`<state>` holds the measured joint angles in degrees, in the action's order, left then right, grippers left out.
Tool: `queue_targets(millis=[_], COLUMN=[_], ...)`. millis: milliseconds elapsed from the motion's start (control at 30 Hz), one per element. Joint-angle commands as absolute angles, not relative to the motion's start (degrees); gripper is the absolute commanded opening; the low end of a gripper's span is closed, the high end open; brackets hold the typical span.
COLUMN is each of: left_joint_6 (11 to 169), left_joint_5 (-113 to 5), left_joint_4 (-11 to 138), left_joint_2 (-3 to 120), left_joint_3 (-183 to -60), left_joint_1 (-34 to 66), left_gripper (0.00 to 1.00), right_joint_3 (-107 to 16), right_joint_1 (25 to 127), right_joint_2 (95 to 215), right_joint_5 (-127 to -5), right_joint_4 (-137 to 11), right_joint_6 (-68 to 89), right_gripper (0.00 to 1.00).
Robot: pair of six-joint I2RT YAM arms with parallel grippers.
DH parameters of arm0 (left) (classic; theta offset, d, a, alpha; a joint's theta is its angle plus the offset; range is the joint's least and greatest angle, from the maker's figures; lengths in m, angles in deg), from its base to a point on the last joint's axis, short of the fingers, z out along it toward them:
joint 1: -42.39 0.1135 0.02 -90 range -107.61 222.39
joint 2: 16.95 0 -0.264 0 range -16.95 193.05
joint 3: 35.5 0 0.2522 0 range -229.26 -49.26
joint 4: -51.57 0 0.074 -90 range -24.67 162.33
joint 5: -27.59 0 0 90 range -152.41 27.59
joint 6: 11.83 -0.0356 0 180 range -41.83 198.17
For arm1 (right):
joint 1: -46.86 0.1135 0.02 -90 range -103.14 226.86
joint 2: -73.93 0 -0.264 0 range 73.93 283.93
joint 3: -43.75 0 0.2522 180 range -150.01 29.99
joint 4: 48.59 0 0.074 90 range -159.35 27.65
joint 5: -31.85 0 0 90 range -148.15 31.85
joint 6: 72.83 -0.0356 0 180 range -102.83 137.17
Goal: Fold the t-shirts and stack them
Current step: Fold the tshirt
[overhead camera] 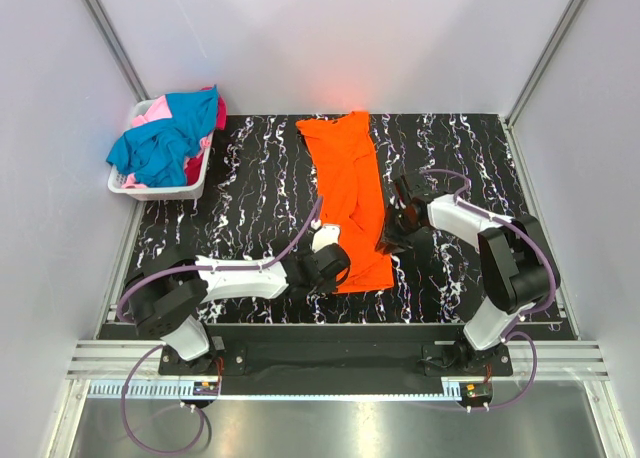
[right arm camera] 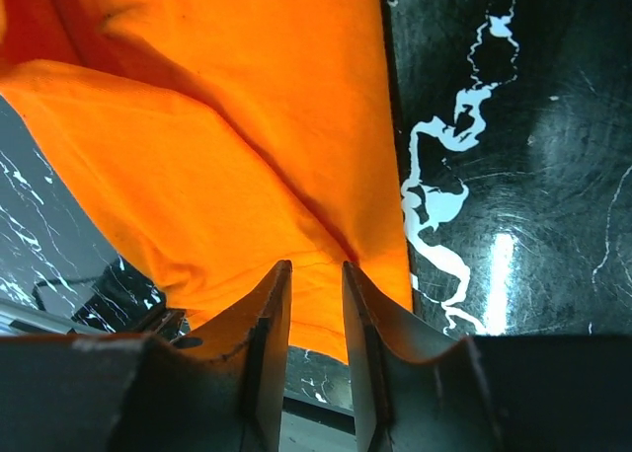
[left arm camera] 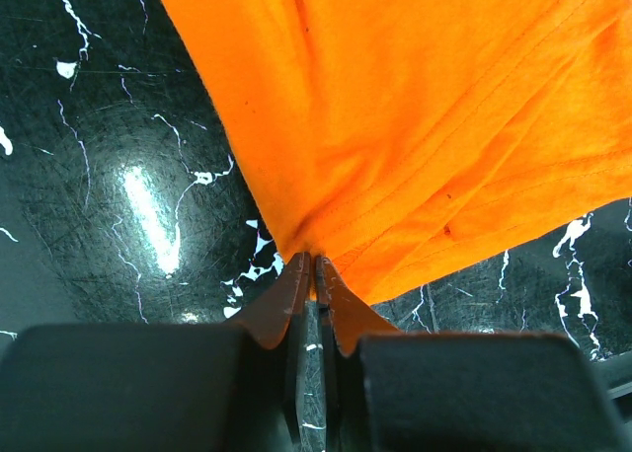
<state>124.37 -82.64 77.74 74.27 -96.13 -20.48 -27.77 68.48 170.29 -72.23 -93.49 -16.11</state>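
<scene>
One orange t-shirt (overhead camera: 350, 193) lies lengthwise in the middle of the black marbled table, folded into a long strip. My left gripper (overhead camera: 338, 256) is at the shirt's near left edge. In the left wrist view it (left arm camera: 314, 262) is shut on a pinched corner of the orange cloth (left arm camera: 434, 107). My right gripper (overhead camera: 384, 245) is at the shirt's near right edge. In the right wrist view its jaws (right arm camera: 316, 266) stand apart, with the hem of the orange shirt (right arm camera: 207, 146) lying between them. More t-shirts, teal-blue (overhead camera: 160, 146), pink (overhead camera: 150, 112) and red (overhead camera: 218, 113), are heaped in the basket.
A white slatted basket (overhead camera: 192, 186) stands at the far left corner of the table. Grey walls close in the left, back and right sides. The arm bases sit on a metal rail (overhead camera: 330, 358) at the near edge.
</scene>
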Motion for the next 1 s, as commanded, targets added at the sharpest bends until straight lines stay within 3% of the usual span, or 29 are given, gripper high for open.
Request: queue_targets(millis=[0,333,433,467,533,667,967], left_joint_6=[124.8,125.1,125.0,125.0,125.1,125.8,129.7], left_joint_5=[-84.1,-83.9,-83.9,-83.9,-84.2,-85.4,-89.9], left_joint_4=[76.7,76.7,76.7,76.8,76.8,77.8,81.2], left_joint_2=[72.5,72.4,72.3,72.2,72.1,71.7,68.9], left_joint_3=[-96.5,-96.3,-96.3,-96.3,-96.3,-96.3,-95.0], left_joint_1=[-20.7,-20.8,-20.8,-20.9,-20.8,-20.8,-20.8], left_gripper=[0.09,0.09,0.09,0.09,0.08,0.00,0.00], right_joint_3=[-29.8,-28.7,-29.0,-29.1,-29.3,-30.6,-30.8], right_joint_1=[69.3,69.6,70.0,70.1,70.1,71.0,72.9], right_joint_2=[171.0,173.6,173.4,173.3,172.6,170.6,161.2], right_joint_5=[-71.2,-70.0,-70.1,-70.2,-70.2,-69.3,-68.3], right_joint_4=[-93.6,-93.6,-93.5,-93.5,-93.6,-95.7,-102.2], right_joint_6=[-15.1,-15.0,-15.1,-15.2,-15.4,-15.8,-17.9], right_gripper=[0.35,0.31,0.20,0.06,0.00,0.00,0.00])
